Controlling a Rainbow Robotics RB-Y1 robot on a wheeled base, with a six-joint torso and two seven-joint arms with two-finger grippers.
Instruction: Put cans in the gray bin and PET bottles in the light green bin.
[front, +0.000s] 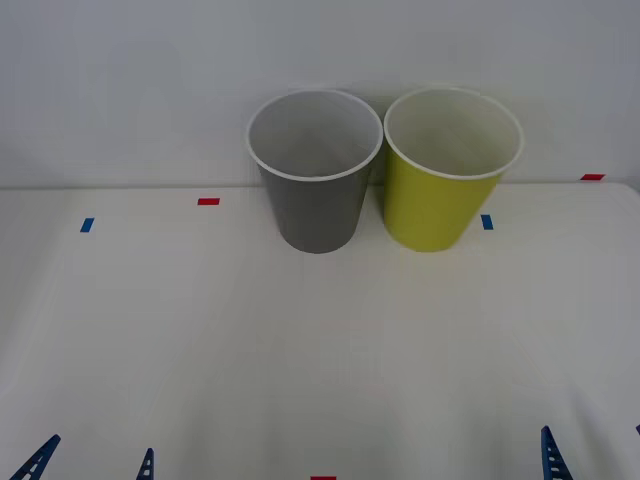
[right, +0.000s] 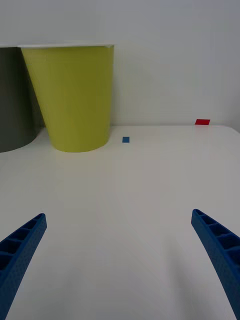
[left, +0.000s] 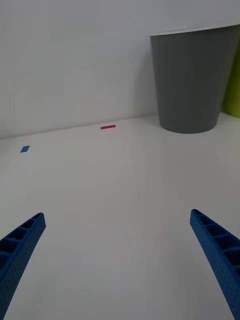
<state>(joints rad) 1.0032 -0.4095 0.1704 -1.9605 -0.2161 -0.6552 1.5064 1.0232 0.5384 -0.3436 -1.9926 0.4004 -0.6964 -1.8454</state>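
Tall tapered white-rimmed gray bin (front: 315, 205) beside matching light green bin (front: 440, 200); both tools spread wide, empty.

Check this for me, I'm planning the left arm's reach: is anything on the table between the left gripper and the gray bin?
Nothing visible: bare table lies between the open left gripper and the gray bin.

White table (front: 320, 350) with small red (front: 208, 201) and blue tape marks (front: 87, 225), pale wall (front: 150, 80) behind.
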